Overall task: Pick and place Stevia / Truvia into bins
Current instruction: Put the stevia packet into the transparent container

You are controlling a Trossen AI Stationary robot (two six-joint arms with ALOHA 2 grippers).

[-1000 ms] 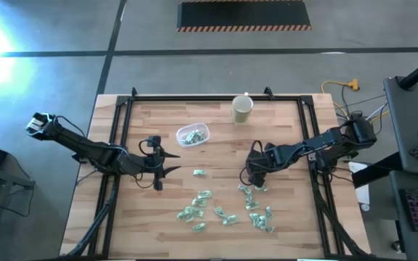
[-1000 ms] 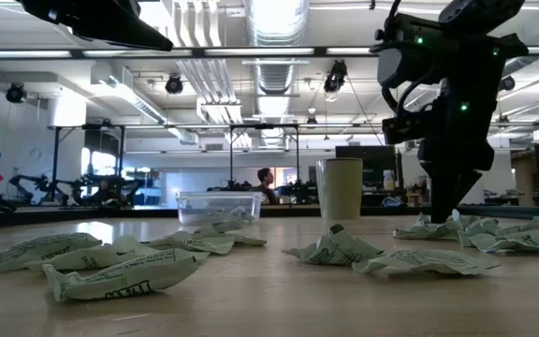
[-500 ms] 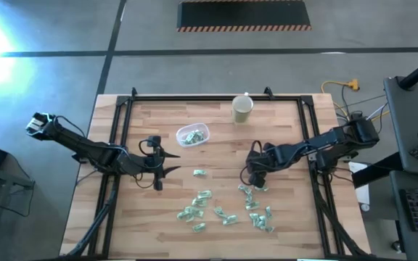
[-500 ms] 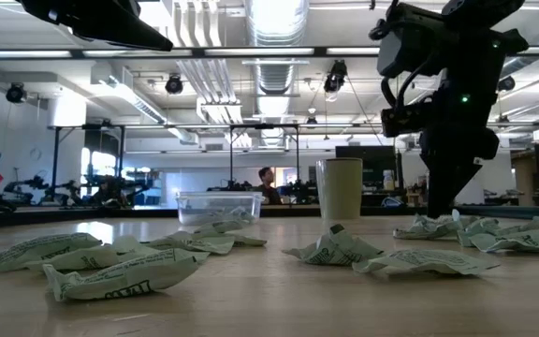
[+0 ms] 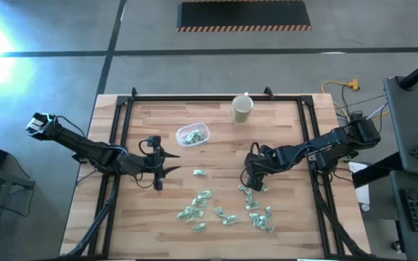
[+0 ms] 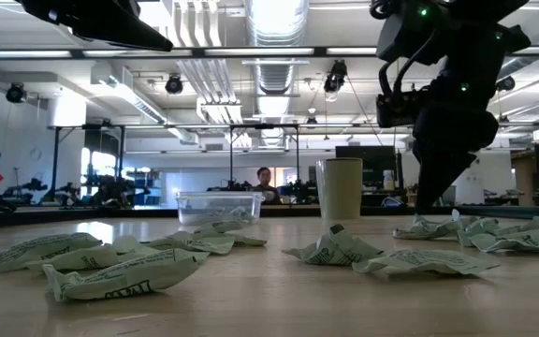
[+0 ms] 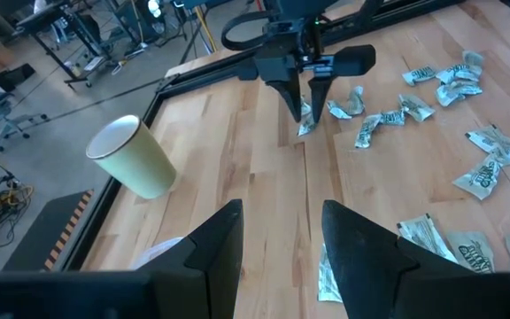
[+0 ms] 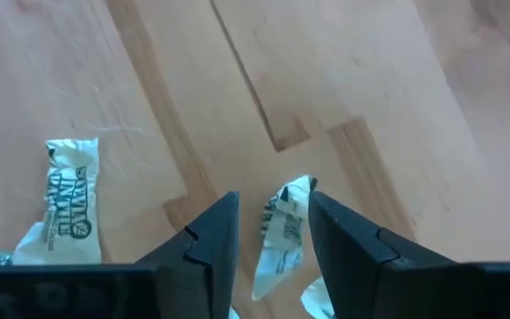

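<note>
Straddling printed sachet: right pincer

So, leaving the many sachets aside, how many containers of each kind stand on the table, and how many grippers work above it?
Clear plastic tub, with sachets inside: 1
Beige paper cup: 1
Grippers: 2, the left gripper and the right gripper
Total: 4
</note>
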